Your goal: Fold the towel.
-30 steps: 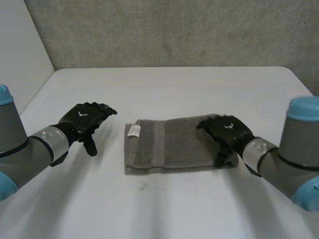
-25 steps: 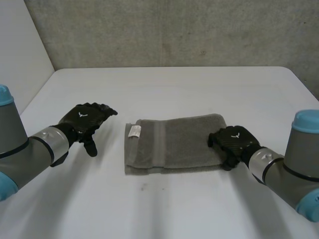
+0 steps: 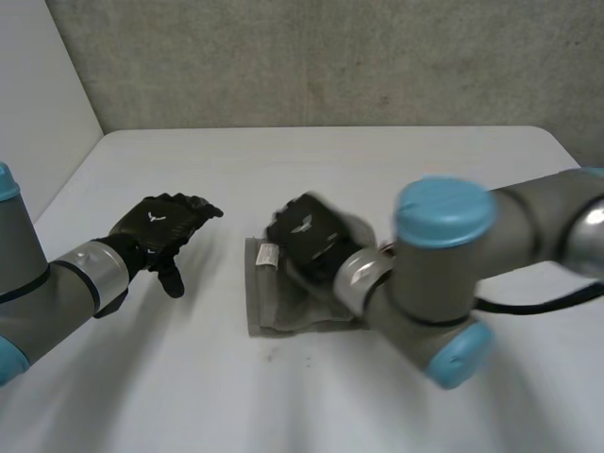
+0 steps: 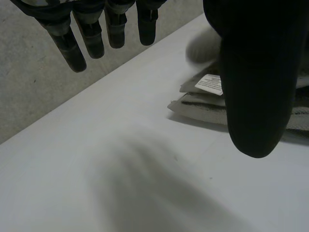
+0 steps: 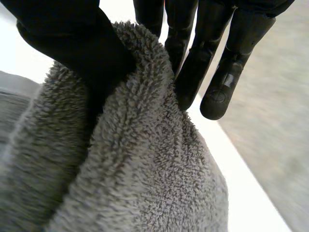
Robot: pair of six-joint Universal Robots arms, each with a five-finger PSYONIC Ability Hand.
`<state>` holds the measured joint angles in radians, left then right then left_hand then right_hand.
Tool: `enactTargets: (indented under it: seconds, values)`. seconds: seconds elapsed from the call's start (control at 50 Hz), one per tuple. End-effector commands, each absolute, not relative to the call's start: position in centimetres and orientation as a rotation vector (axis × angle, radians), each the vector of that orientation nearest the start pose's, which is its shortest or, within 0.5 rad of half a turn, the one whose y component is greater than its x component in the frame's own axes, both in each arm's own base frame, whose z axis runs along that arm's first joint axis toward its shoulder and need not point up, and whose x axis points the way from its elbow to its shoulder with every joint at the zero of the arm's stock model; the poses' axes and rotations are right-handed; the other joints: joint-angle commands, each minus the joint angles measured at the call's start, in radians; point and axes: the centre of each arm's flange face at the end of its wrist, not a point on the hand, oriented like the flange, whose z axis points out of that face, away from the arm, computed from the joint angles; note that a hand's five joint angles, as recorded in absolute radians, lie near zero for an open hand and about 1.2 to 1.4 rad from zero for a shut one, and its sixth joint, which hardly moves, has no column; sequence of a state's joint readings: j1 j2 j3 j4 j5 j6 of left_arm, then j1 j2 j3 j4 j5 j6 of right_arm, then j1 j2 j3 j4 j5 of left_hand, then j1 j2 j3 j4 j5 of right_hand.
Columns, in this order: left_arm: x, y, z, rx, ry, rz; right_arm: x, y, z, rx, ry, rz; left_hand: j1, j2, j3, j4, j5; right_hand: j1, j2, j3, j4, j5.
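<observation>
The grey towel [image 3: 276,304] lies on the white table [image 3: 377,160], with its right part lifted and doubled over toward its left end. My right hand [image 3: 304,234] hovers over that left end near the white label [image 3: 267,255]. In the right wrist view the thumb [image 5: 82,48] and fingers [image 5: 193,72] pinch a bunched fold of the towel [image 5: 135,183]. My left hand [image 3: 159,227] floats left of the towel, apart from it, fingers straight and holding nothing. In the left wrist view the towel's labelled end [image 4: 203,101] lies beyond the thumb [image 4: 256,82].
My right arm [image 3: 444,274] reaches across the table's middle, covering the towel's right part. A grey wall [image 3: 330,57] runs behind the table's far edge. Bare table stretches in front of and behind the towel.
My right hand closed on the towel's right end and swept left, carrying it over the towel to the labelled end. The left hand stayed put.
</observation>
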<state>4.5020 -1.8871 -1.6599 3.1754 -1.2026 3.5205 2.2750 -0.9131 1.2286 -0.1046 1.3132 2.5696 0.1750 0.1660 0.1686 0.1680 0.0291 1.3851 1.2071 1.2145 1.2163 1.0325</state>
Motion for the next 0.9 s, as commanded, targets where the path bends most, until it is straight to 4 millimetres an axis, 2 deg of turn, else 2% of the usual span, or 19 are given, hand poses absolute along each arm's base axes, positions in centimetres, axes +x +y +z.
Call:
enactTargets:
  seconds: [0.02, 0.08, 0.1, 0.12, 0.14, 0.16, 0.18, 0.2, 0.24, 0.3, 0.34, 0.36, 0.4, 0.46, 0.5, 0.62, 0.7, 0.82, 0.9]
  values:
    - [-22.7, -28.0, 18.9, 1.122, 2.513, -1.906, 41.9, -17.8, 14.1, -1.821, 1.448, -1.598, 0.0, 0.009, 0.006, 0.007, -0.029, 0.011, 0.189, 0.182, 0.18, 0.189]
    - [-22.6, -28.1, 19.0, 1.117, 2.507, -1.911, 41.9, -17.8, 14.7, -1.809, 1.436, -1.611, 0.0, 0.009, 0.006, 0.007, -0.029, 0.011, 0.189, 0.182, 0.18, 0.189]
    - [-22.6, -28.1, 19.3, 1.115, 2.499, -1.922, 41.8, -17.9, 15.8, -1.779, 1.437, -1.633, 0.0, 0.009, 0.006, 0.007, -0.029, 0.011, 0.189, 0.182, 0.18, 0.189]
    - [-22.6, -28.2, 19.7, 1.112, 2.486, -1.938, 41.5, -18.0, 17.1, -1.733, 1.444, -1.651, 0.0, 0.009, 0.006, 0.007, -0.029, -0.389, -0.211, -0.218, -0.22, -0.211]
    - [-22.6, -28.2, 19.7, 1.112, 2.486, -1.938, 41.5, -18.0, 17.1, -1.733, 1.444, -1.651, 0.0, 0.009, 0.006, 0.007, -0.029, -0.393, -0.215, -0.222, -0.224, -0.215]
    - [-22.7, -28.3, 19.9, 1.103, 2.487, -1.951, 41.1, -17.9, 18.2, -1.671, 1.469, -1.651, 0.0, 0.009, 0.006, 0.007, -0.029, -0.942, -0.764, -0.772, -0.773, -0.764]
    - [-23.0, -28.4, 20.4, 1.09, 2.488, -1.977, 40.2, -18.4, 18.8, -1.601, 1.521, -1.643, 0.0, 0.009, 0.006, 0.007, -0.029, -1.151, -0.973, -0.981, -0.982, -0.973]
    - [-23.0, -28.4, 20.4, 1.09, 2.489, -1.978, 40.2, -18.4, 18.9, -1.6, 1.522, -1.643, 0.0, 0.009, 0.006, 0.007, -0.029, -1.153, -0.975, -0.983, -0.984, -0.975]
    - [-23.2, -28.6, 20.8, 1.068, 2.5, -2.006, 37.2, -20.8, 19.9, -1.417, 1.653, -1.666, 0.0, 0.009, 0.006, 0.007, -0.029, -1.197, -1.019, -1.026, -1.028, -1.019]
    - [-23.7, -29.0, 22.0, 0.998, 2.542, -2.077, 35.7, -21.7, 20.6, -1.324, 1.701, -1.69, 0.0, 0.009, 0.006, 0.007, -0.029, -1.211, -1.033, -1.04, -1.042, -1.033]
    - [-24.7, -29.2, 23.1, 0.938, 2.591, -2.152, 32.8, -23.3, 21.7, -1.134, 1.796, -1.729, 0.0, 0.009, 0.006, 0.007, -0.029, -1.211, -1.033, -1.04, -1.042, -1.033]
    - [-24.7, -29.2, 23.1, 0.938, 2.591, -2.153, 32.8, -23.3, 21.7, -1.133, 1.796, -1.729, 0.0, 0.009, 0.006, 0.007, -0.029, -1.211, -1.033, -1.04, -1.042, -1.033]
    - [-26.3, -29.1, 23.6, 0.934, 2.639, -2.201, 29.9, -25.1, 21.9, -0.931, 1.924, -1.721, 0.0, 0.009, 0.007, 0.007, -0.028, -1.211, -1.033, -1.04, -1.042, -1.033]
    - [-27.6, -28.8, 23.4, 0.954, 2.676, -2.2, 28.7, -25.8, 21.7, -0.837, 1.971, -1.705, 0.003, 0.012, 0.01, 0.01, -0.025, -1.211, -1.033, -1.04, -1.042, -1.033]
    - [-30.3, -28.1, 23.0, 0.984, 2.723, -2.196, 27.2, -26.8, 21.2, -0.7, 2.04, -1.661, 0.003, 0.012, 0.01, 0.01, -0.025, -1.211, -1.033, -1.04, -1.042, -1.033]
    - [-33.2, -27.6, 21.5, 0.975, 2.78, -2.149, 26.1, -27.3, 20.8, -0.62, 2.099, -1.615, 0.003, 0.012, 0.01, 0.01, -0.025, -1.211, -1.033, -1.04, -1.042, -1.033]
    - [-35.6, -26.6, 19.1, 1.017, 2.816, -2.079, 25.8, -27.7, 20.4, -0.609, 2.13, -1.587, 0.003, 0.012, 0.01, 0.01, -0.025, -1.211, -1.033, -1.04, -1.042, -1.033]
    - [-35.3, -26.2, 16.4, 0.943, 2.836, -1.932, 26.6, -28.7, 19.0, -0.618, 2.153, -1.546, 0.0, 0.009, 0.007, 0.007, -0.028, -1.211, -1.033, -1.04, -1.042, -1.033]
    - [-34.7, -26.2, 15.6, 0.904, 2.834, -1.881, 27.3, -28.9, 18.0, -0.636, 2.174, -1.497, 0.0, 0.009, 0.007, 0.007, -0.028, -1.211, -1.033, -1.04, -1.042, -1.033]
